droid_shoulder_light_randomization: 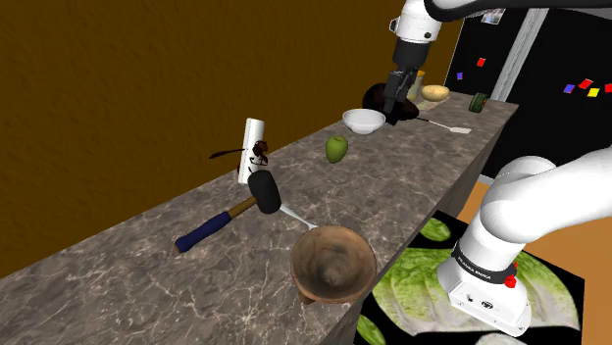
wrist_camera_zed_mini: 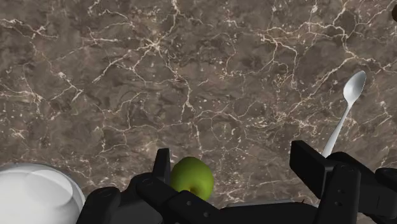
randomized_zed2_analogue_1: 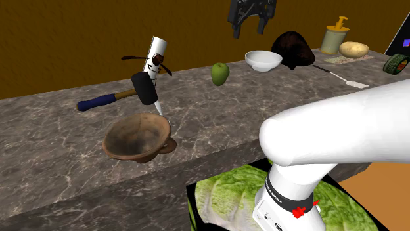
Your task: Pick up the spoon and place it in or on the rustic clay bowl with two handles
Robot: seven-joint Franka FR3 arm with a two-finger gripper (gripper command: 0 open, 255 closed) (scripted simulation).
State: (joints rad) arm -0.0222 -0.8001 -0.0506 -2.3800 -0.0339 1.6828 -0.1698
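Two fingers (wrist_camera_zed_mini: pixel 315 170) of the tool (wrist_camera_zed_mini: pixel 232 159) stand spread — clasping nothing — high over the apple (wrist_camera_zed_mini: pixel 191 178), spoon (wrist_camera_zed_mini: pixel 343 114) nearby.

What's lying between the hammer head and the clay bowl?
The spoon, in the shoulder view: its pale handle runs from beside the hammer head towards the clay bowl. Nothing else lies there.

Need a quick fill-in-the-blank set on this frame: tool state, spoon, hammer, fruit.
1. The tool is ___ and holds nothing.
2. The spoon lies on the ___, outside the clay bowl.
3. The hammer has a ___ handle.
4. The green fruit near the white bowl is an ___.

Missing words: open; counter; blue; apple.
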